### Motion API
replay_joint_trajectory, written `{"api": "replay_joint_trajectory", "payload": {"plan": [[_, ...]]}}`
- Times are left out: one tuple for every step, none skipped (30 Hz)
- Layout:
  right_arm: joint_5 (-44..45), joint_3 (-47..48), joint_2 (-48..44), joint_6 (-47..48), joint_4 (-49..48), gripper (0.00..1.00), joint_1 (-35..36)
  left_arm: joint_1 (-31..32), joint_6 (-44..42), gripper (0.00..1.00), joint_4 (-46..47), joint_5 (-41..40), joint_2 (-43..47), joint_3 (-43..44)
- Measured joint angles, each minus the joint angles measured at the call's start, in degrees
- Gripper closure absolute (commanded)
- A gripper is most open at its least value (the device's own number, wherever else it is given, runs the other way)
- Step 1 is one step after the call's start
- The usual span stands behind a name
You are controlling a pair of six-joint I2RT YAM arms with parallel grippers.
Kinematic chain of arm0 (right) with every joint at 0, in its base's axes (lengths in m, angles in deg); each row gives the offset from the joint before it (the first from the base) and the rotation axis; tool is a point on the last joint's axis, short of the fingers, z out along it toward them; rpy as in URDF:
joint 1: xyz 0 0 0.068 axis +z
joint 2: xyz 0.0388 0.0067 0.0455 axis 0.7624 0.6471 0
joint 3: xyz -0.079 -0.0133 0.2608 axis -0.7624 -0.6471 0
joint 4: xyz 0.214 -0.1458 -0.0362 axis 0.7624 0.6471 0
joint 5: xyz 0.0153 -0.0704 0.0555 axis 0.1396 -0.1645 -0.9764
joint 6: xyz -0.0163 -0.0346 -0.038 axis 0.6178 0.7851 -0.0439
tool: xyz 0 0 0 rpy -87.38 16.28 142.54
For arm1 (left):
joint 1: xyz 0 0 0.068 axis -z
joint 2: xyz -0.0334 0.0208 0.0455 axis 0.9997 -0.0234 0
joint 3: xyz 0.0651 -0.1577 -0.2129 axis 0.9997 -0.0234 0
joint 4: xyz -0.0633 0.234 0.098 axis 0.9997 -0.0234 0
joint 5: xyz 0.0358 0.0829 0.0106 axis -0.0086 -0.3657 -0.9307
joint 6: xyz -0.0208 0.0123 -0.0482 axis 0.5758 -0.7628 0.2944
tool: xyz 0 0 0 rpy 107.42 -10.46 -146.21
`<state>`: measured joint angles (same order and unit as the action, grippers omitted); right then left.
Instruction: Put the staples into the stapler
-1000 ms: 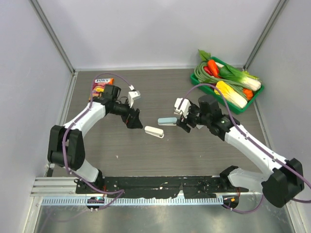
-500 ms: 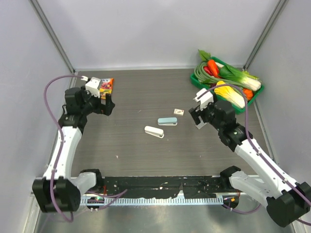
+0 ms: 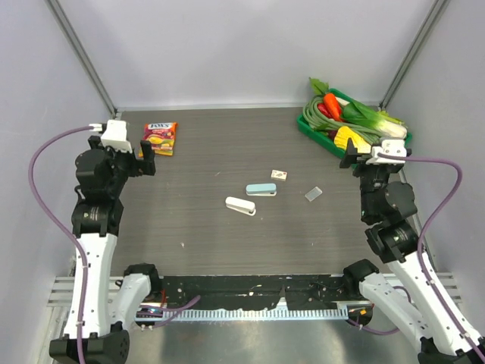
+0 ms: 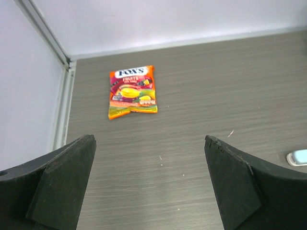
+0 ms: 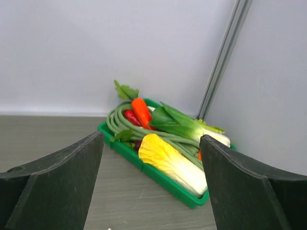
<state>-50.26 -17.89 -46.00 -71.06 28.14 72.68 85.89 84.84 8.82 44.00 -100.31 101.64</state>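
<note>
**Inspector:** Where are the staples (image 3: 280,175)?

**Assistant:** On the table (image 3: 204,159) near its middle, lying flat. They sit just up and right of the teal stapler (image 3: 261,189) and are not touching it. The white stapler (image 3: 240,205) lies just below and left of the teal one. The mark on the box top is too small to read.

**Inspector:** And the pincers?

**Assistant:** The left gripper (image 4: 148,141) has its fingers spread wide with nothing between them, well away at the table's left side. The right gripper (image 5: 151,138) is also spread and empty, at the right side.

**Inspector:** What is obscured?

**Assistant:** Neither wrist camera shows the staples. The left wrist view catches only a sliver of the teal stapler at its right edge, plus the candy packet (image 4: 132,91). The right wrist view faces the green tray (image 5: 144,167) of vegetables, and a finger hides the tray's right end. Overhead, the right wrist covers the tray's near corner. A small pale scrap (image 3: 314,194) lies right of the staplers, and I cannot tell what it is.
</note>
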Motion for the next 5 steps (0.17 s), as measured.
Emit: {"api": "replay_joint_trajectory", "payload": {"plan": [[0.57,1.11,-0.35,0.00,0.17,0.14,0.00,-0.02,0.00,0.00,-0.39,-0.35,0.46,0.68],[0.87,2.16,-0.33,-0.02,0.39,0.14,0.00,-0.02,0.00,0.00,-0.98,-0.57,0.94,1.51],[1.01,3.13,-0.22,-0.04,0.70,0.14,0.00,-0.02,0.04,0.00,-1.31,-0.66,1.25,1.99],[1.14,3.76,-0.17,-0.04,0.92,0.14,0.00,-0.02,0.11,0.00,-1.53,-0.74,1.55,2.45],[1.16,4.37,-0.17,-0.02,1.29,0.14,0.00,-0.02,0.24,0.00,-1.86,-0.74,1.73,2.86]]}}
